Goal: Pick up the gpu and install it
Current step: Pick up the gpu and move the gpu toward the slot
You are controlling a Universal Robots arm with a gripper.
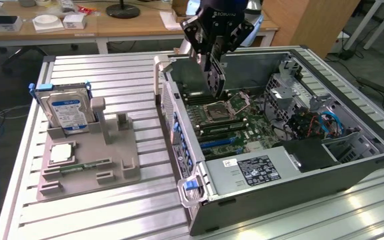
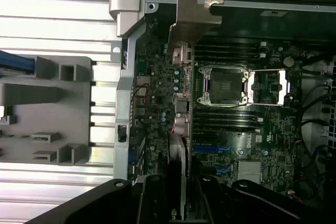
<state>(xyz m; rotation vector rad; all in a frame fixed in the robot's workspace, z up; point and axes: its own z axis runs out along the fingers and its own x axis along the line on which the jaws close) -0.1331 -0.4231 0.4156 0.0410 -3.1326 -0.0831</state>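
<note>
Exterior view: we see the gripper (image 1: 213,54) closed on the gpu (image 1: 217,80), which hangs upright above the motherboard (image 1: 245,122) inside the open case (image 1: 279,192). Installing is in hand, we judge; seating needs its edge aligned over 1 slot.

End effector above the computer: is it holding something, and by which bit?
Yes, the end effector holds the gpu by its top edge; the card hangs upright above the open computer case.
</note>
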